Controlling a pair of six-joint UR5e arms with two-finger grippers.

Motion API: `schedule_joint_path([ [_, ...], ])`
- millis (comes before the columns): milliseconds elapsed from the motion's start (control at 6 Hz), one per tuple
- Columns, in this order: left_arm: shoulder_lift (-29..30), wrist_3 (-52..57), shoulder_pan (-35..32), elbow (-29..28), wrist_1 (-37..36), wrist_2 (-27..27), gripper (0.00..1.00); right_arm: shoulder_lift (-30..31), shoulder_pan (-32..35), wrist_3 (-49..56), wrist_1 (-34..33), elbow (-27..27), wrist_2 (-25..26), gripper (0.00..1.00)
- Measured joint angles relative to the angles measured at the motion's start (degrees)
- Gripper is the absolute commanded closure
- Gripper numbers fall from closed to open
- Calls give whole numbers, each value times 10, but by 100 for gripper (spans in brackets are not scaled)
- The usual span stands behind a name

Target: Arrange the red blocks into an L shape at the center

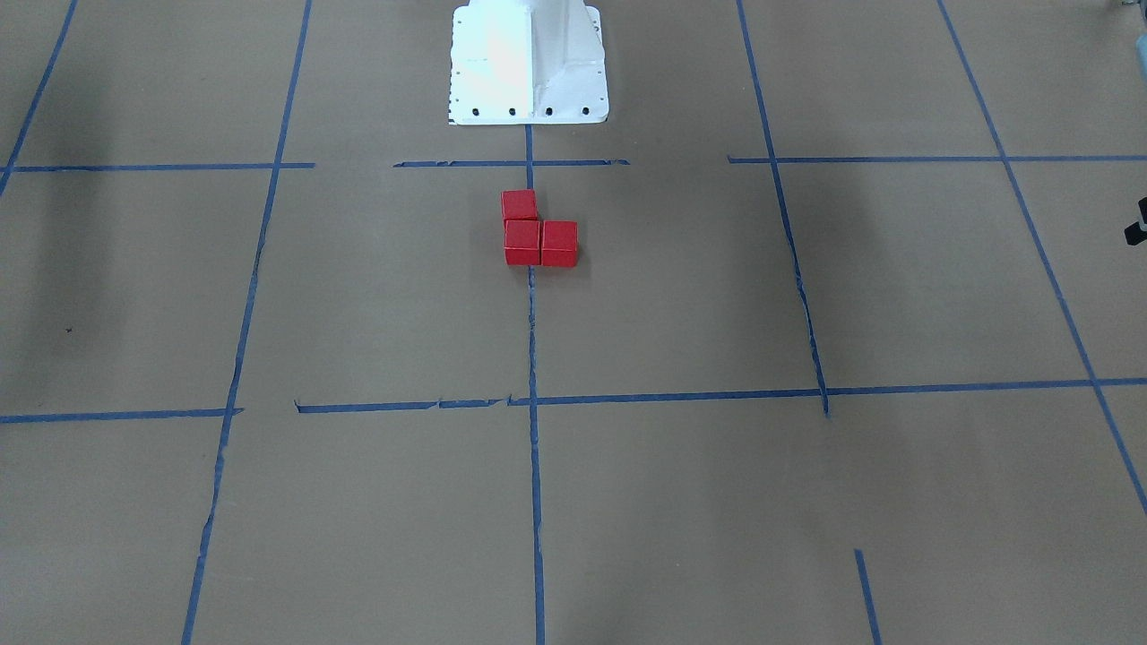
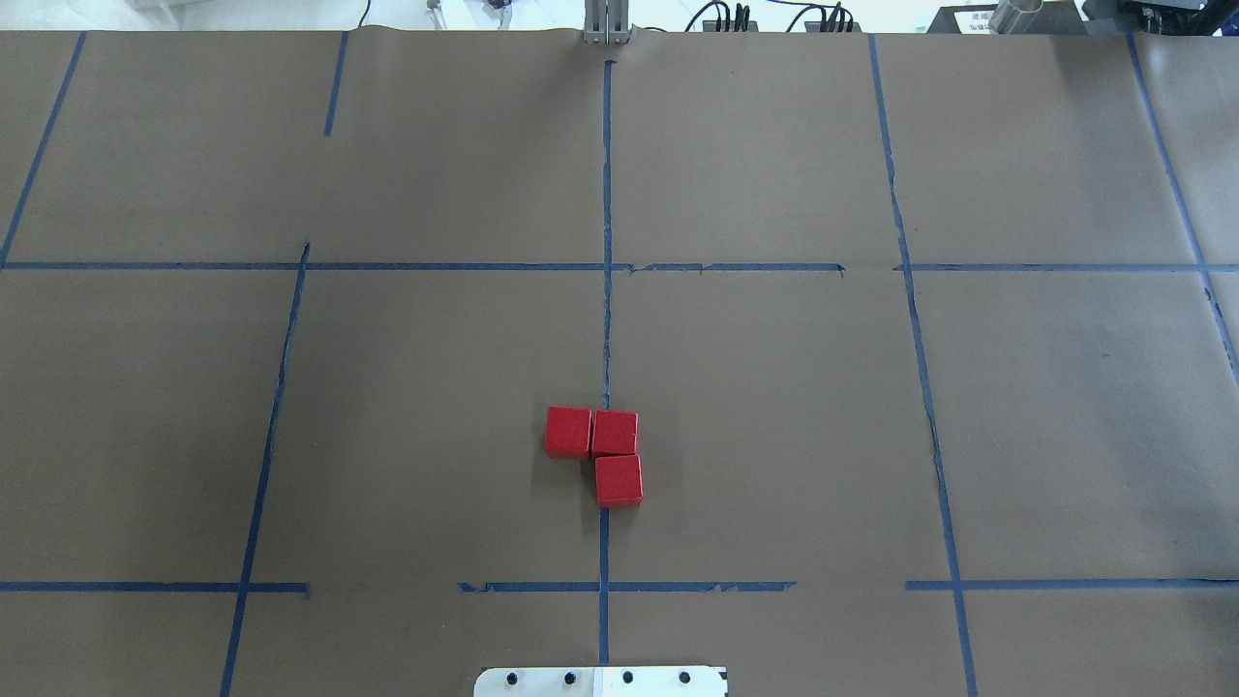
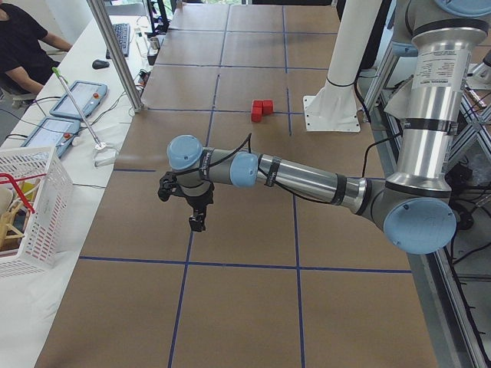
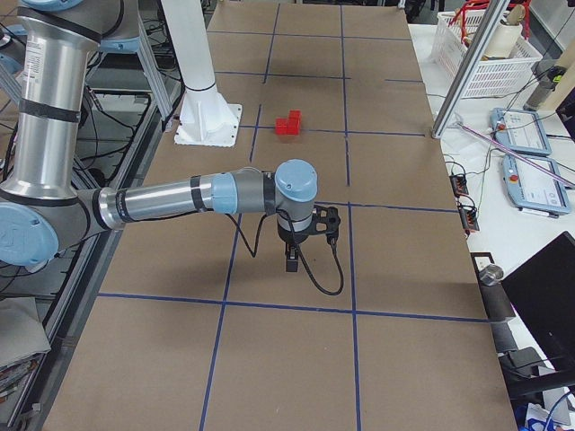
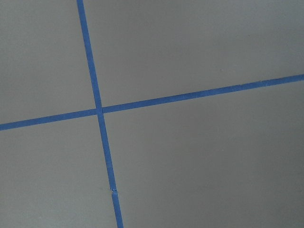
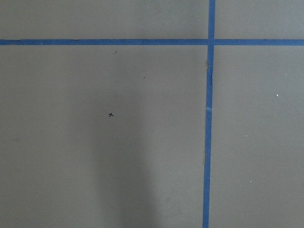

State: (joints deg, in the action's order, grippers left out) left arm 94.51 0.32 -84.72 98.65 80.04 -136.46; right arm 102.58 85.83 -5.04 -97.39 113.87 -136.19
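A: Nearest us, the left gripper (image 3: pixel 197 222) hangs over bare table at its own end, and the right gripper (image 4: pixel 292 262) hangs at the other. Spread or pressed together?

B: Can't tell from the sides. Farther in, well apart from both, the red blocks (image 2: pixel 592 455) sit touching in an L on the middle tape line (image 2: pixel 607 339). Neither arm looks nearer.

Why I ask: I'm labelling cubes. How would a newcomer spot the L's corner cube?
From the white robot base plate, follow the middle blue tape line to the three small red cubes. Two sit on the line; the corner cube is the one farther from the base, alone touching both others.
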Motion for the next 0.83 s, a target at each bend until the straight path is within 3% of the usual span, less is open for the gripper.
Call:
schedule_joint_path([
  [333,-8,15,-22,-8,-28,-4,0,11,4,13,0,-3,9,0],
  [833,-68,28,-27,10,4,0,0,35,5,23,20,-37,32,0],
])
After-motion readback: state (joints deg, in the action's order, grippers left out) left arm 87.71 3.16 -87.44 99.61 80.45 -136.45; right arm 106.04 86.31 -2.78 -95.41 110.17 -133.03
